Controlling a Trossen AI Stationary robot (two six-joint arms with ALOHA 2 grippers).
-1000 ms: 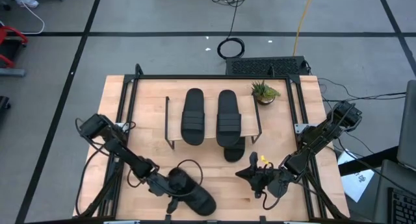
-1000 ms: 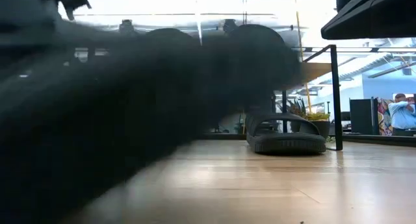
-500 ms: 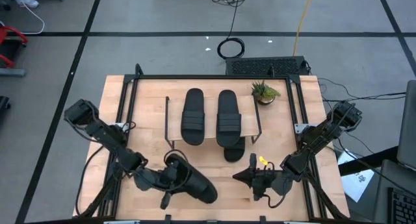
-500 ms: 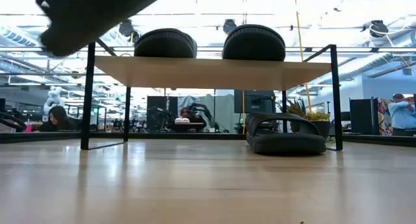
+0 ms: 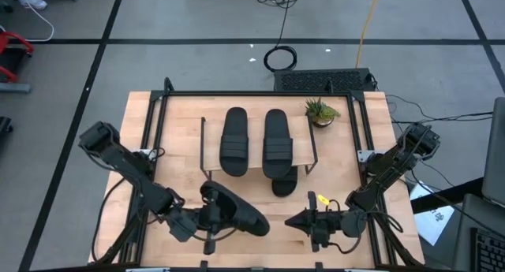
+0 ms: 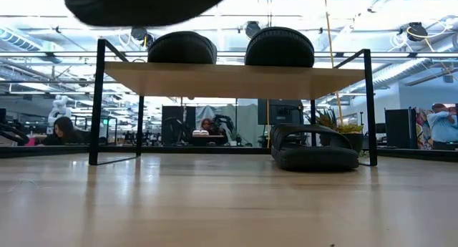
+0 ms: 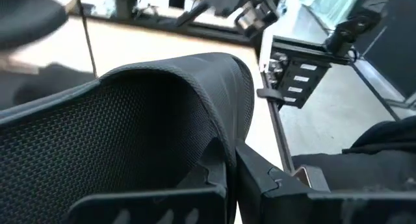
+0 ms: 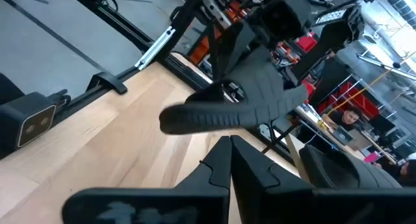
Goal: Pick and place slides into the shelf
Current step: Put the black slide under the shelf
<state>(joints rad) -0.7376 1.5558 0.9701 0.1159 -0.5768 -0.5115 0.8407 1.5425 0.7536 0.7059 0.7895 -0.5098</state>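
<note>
The left gripper [image 5: 211, 218] was seen raised over the front of the table [image 5: 138, 118], fingers clamped on a black slide [image 5: 237, 215] at the edge of its strap band. In the left wrist view, the mesh-lined strap [image 7: 130, 126] was pinched between the two dark fingers [image 7: 260, 178]. The held slide was carried clear of the table: in the low view its dark sole [image 6: 143, 3] was seen high in the air, above the level of the shelf top.

The shelf [image 5: 211, 150] was located well beyond the left gripper, toward the back of the table. Two slides [image 5: 235, 140] [image 5: 278, 138] were lying side by side on its plank top. A fourth slide [image 6: 313, 148] was resting on the table under the right end of the shelf, its toe protruding at the front edge [image 5: 284, 183].

The right gripper [image 5: 293, 221] was held near the front of the table, just to the right of the held slide, fingers closed together on nothing. The held slide [image 8: 234, 107] was seen ahead of it in the right wrist view.

A small potted plant [image 5: 320, 111] was noted beside the shelf's right end
</note>
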